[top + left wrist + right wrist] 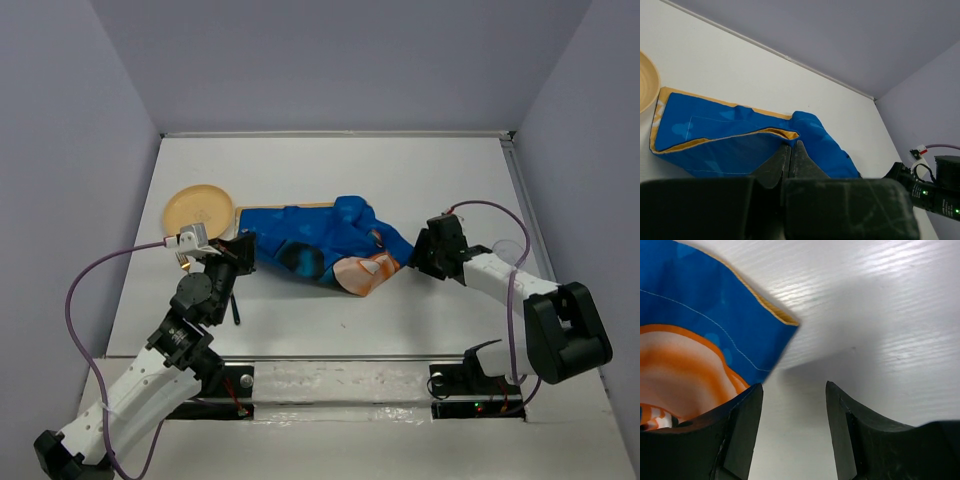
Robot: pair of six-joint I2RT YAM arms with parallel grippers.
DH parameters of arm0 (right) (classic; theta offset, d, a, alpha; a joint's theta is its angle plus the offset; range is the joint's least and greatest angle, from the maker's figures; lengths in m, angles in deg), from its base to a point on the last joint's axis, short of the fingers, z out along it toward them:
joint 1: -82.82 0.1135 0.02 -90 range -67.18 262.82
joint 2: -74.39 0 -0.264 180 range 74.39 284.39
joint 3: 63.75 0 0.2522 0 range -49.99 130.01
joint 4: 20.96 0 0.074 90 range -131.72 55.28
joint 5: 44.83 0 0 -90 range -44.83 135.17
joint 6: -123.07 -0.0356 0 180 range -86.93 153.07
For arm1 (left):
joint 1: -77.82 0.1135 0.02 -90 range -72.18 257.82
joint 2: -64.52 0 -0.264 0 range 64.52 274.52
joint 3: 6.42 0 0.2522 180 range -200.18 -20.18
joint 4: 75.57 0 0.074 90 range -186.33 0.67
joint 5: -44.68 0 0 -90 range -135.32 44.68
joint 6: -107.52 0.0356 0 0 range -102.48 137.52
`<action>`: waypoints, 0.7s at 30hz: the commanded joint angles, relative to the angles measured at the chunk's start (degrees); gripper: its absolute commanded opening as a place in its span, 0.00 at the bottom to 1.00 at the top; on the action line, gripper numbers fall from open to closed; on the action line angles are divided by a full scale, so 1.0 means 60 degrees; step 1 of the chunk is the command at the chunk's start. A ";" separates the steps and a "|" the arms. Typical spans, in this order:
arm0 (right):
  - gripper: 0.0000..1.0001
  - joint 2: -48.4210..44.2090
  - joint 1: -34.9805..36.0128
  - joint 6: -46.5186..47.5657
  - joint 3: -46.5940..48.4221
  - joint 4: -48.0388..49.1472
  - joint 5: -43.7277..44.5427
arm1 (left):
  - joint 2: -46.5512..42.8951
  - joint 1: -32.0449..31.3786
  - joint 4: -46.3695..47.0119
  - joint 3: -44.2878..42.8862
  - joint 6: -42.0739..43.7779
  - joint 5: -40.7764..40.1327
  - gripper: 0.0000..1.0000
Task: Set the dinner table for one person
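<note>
On the white dinner table (330, 170) a blue placemat (320, 240) with an orange cartoon print lies crumpled and partly folded over. My left gripper (243, 250) is at its left end, and in the left wrist view the fingertips (791, 145) are pressed together, empty, in front of a raised fold of the placemat (715, 135) with its yellow border. My right gripper (420, 252) is at the mat's right end. It stands open (792, 390) over bare table, and the mat's corner (740, 330) lies loose just beyond its left finger (742, 430), outside the jaws.
A tan plate (198, 208) sits at the mat's back left and shows in the left wrist view (646, 85) too. A dark utensil (234, 310) lies near the left arm. Something clear and round (506, 248) sits near the right wall. Lavender-grey walls close in three sides.
</note>
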 commanded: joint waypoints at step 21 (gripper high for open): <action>0.01 0.1623 -0.0012 -0.0448 0.0158 0.1993 -0.0134 | -0.0076 0.0046 0.0785 0.0012 0.0051 -0.0133 0.00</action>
